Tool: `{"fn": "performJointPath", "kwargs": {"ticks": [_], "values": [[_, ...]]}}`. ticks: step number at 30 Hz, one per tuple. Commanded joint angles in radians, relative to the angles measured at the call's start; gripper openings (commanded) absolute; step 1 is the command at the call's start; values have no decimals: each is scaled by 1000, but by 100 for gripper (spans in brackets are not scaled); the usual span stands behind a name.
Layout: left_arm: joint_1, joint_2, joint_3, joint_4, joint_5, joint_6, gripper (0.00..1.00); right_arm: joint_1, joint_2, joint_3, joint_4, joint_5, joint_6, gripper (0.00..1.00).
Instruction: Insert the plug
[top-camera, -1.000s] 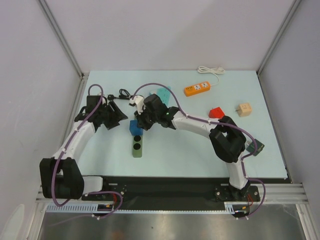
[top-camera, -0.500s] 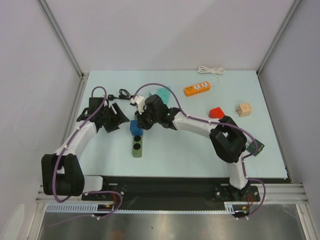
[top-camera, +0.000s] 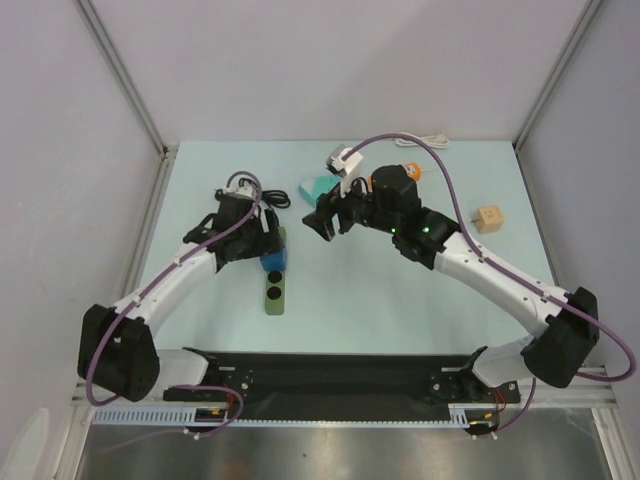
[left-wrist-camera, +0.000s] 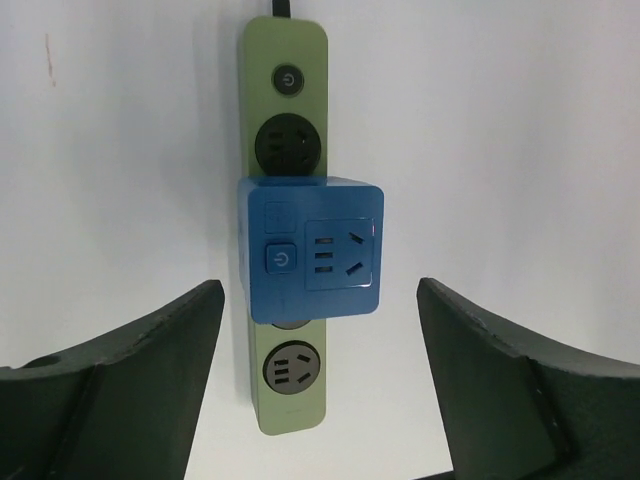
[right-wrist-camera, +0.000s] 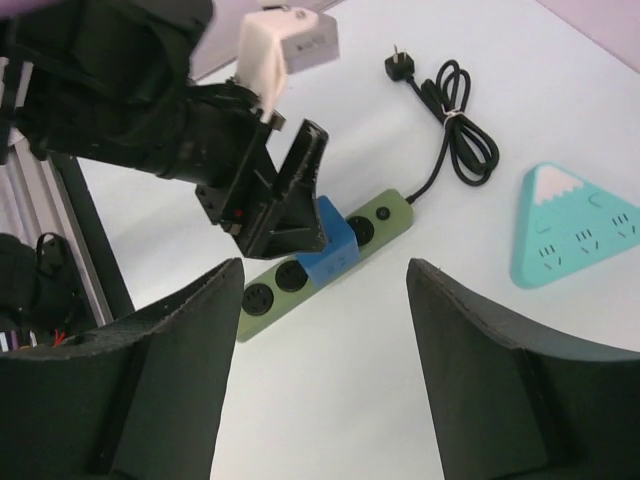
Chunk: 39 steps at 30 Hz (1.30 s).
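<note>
1. The green power strip (left-wrist-camera: 300, 420) lies nearest on the tabletop (left-wrist-camera: 520, 120), with a blue adapter cube (left-wrist-camera: 310, 250) sitting on its middle, seemingly plugged in.
2. The left tool (left-wrist-camera: 320, 290) hangs over that cube, spread wide and gripping nothing. I judge it is placed to grasp the cube.
3. The right tool (right-wrist-camera: 325, 265) is raised, likewise released and empty, so it is free to fetch.
4. Farthest, the plug (right-wrist-camera: 397, 63) lies loose on the tabletop beyond its tied black cord (right-wrist-camera: 465, 130), with neither tool near it. A teal socket block (right-wrist-camera: 575, 225) sits beside the cord.

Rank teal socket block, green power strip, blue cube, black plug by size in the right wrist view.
Largest: teal socket block and green power strip, too alike to rank.
Then blue cube.
Smallest: black plug.
</note>
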Motion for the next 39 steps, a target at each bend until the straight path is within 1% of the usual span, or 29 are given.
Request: {"fn": "performJointPath", "kwargs": {"ticks": [1,2,6,8,10,11,12,14,15,17,18,21,23,24,27,29,32,35,36,38,39], "values": [[-65,44,40,22,-115,20,84,-31,-52,-90,33,14,6,72],[-98,61,47,21,-128,21,85,-38,-61,-99,36,13,6,72],[-145,168,99,-14,-217,12,91,-75,-97,-150,56,-15,14,72],[-161,194,102,-20,-251,9,91,-88,-111,-170,70,-23,17,72],[-162,234,107,-23,-273,-9,87,-92,-117,-179,76,-27,17,72],[-162,248,109,-28,-290,-11,85,-97,-121,-187,78,-27,15,72],[-162,257,110,-31,-297,-17,78,-98,-124,-190,81,-27,14,72],[-162,283,116,-36,-316,-20,68,-104,-128,-198,87,-29,15,72],[-162,293,122,-39,-325,-23,58,-109,-128,-205,88,-29,17,72],[-162,315,132,-57,-362,-26,46,-111,-128,-210,92,-29,18,72],[-162,323,139,-69,-371,-31,37,-112,-128,-211,93,-30,21,72],[-162,351,156,-103,-423,-31,25,-114,-129,-214,96,-30,24,72],[-162,368,167,-119,-463,-28,22,-115,-134,-214,98,-27,27,72],[-162,386,184,-141,-509,-20,20,-115,-135,-216,98,-26,31,72],[-158,429,225,-175,-573,-5,18,-123,-147,-227,96,-19,32,72],[-152,452,244,-181,-581,-2,17,-131,-161,-240,95,-18,35,73],[-138,489,248,-171,-555,-23,16,-149,-180,-259,99,-23,41,73],[-135,465,184,-100,-500,-45,13,-170,-200,-280,101,-33,44,72],[-135,448,126,-33,-482,-52,11,-177,-204,-285,102,-38,46,73],[-123,405,67,25,-419,-69,8,-193,-215,-296,104,-42,54,72],[-119,402,29,64,-406,-86,1,-198,-223,-305,104,-49,54,73]]}}
